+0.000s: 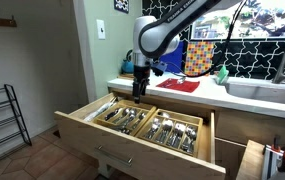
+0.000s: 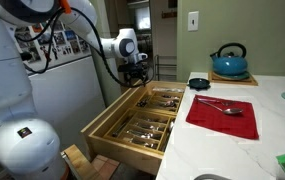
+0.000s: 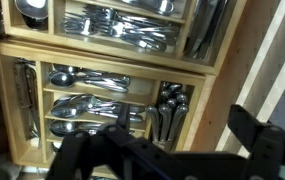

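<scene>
My gripper (image 1: 140, 88) hangs open just above the far end of a pulled-out wooden drawer (image 1: 82, 117), holding nothing. The same gripper (image 2: 135, 80) is over the far end of the drawer (image 2: 102, 128) in an exterior view. Inside lie wooden cutlery trays with spoons (image 3: 82, 102), forks (image 3: 112, 22) and a bundle of dark handles (image 3: 168, 112). In the wrist view my gripper (image 3: 160, 140) is spread wide, its black fingers (image 3: 267, 142) low in the picture, above the handles and the tray's edge. Nothing is between them.
On the white counter lies a red cloth (image 2: 222, 118) with a spoon (image 2: 228, 108) on it. Behind it stand a blue kettle (image 2: 229, 63) and a small dark bowl (image 2: 199, 82). A sink (image 1: 267, 92) lies along the counter. A wire rack (image 1: 2, 115) stands on the floor.
</scene>
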Tool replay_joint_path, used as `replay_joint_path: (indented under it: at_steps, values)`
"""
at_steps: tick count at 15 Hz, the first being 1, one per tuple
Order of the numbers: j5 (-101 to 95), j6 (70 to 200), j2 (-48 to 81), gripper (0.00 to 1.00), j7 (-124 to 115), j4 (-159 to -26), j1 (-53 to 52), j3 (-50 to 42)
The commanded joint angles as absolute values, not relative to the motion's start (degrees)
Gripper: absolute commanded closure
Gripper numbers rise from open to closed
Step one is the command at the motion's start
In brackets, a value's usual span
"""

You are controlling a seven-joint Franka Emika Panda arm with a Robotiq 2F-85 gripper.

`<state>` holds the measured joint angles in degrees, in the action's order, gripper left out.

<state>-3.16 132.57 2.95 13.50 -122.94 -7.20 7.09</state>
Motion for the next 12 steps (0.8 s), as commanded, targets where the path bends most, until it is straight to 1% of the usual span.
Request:
replay_joint_path:
  at_steps: [1, 2, 9, 12]
  values:
    - [-4.1, 136.1, 6.9, 0.00, 11.8, -121.3, -7.6, 7.7]
    - [-3.5, 134.3, 5.4, 0.00, 12.9, -122.0, -7.2, 7.6]
    - [-3.5, 135.6, 6.9, 0.00, 12.7, -121.3, -7.3, 7.8]
    - [-4.6, 133.9, 10.8, 0.00, 14.5, -117.2, -7.2, 7.7]
